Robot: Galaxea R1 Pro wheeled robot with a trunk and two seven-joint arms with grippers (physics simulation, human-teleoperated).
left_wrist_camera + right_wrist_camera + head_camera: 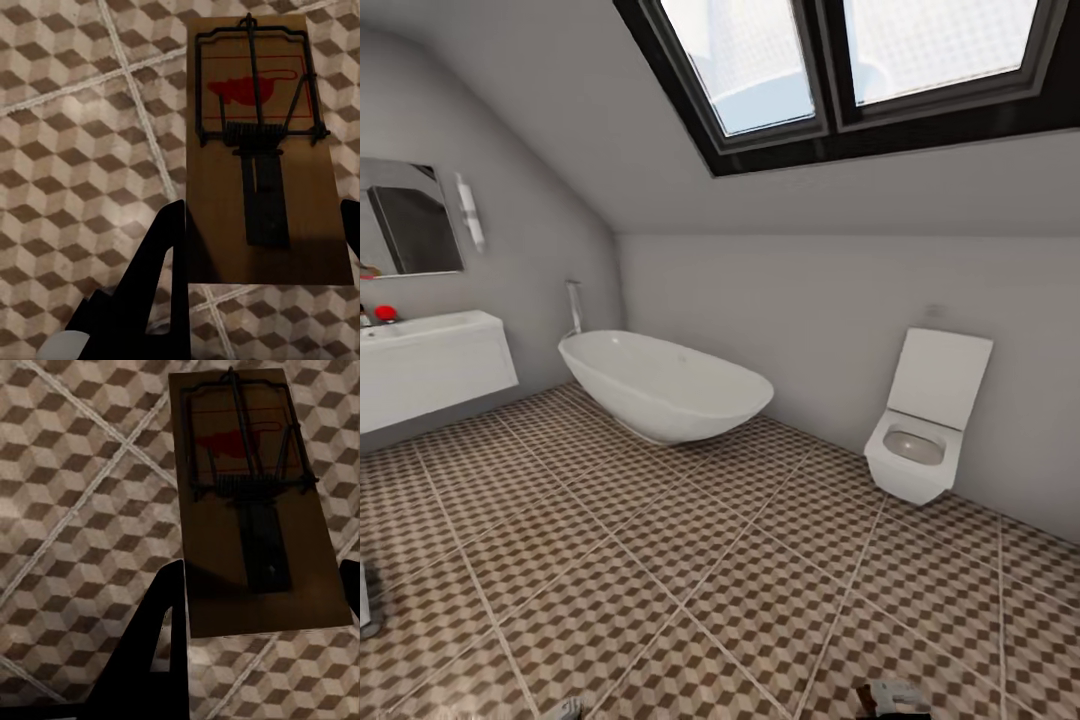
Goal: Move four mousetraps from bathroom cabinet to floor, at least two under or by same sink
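Risk: either flat brown wooden mousetrap with dark wire spring could slip, tilt and land far from the white wall-hung sink unit (435, 370) if released too early. The left gripper (259, 225) has its black fingers (161, 247) pressed against both edges of one mousetrap (259, 150); the right gripper (262, 585) holds another mousetrap (251, 502) likewise between its fingers (165, 607), above the cube-patterned tiled bathroom floor (690, 560). Containers: white oval bathtub (660, 385), white toilet (915, 445), both seemingly empty.

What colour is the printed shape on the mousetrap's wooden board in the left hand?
Red, on the mousetrap; clearest in the left wrist view.
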